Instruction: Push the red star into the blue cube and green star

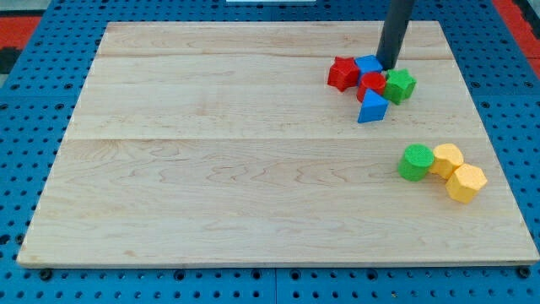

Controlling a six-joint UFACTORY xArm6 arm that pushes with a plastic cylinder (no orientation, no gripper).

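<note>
A single camera looks down at a slant from beyond the near edge of the pale wooden worktop (211,169), facing toward its far edge. It stands far enough back that all four edges show, the far edge appearing shorter than the near one. A blue perforated base (25,169) frames the worktop at left, right and bottom.

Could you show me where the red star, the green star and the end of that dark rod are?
red star (342,73): camera view, middle of its top face.
green star (400,85): camera view, middle of its top face.
my tip (388,67): camera view, rod's very end, beside the blue cube.
</note>
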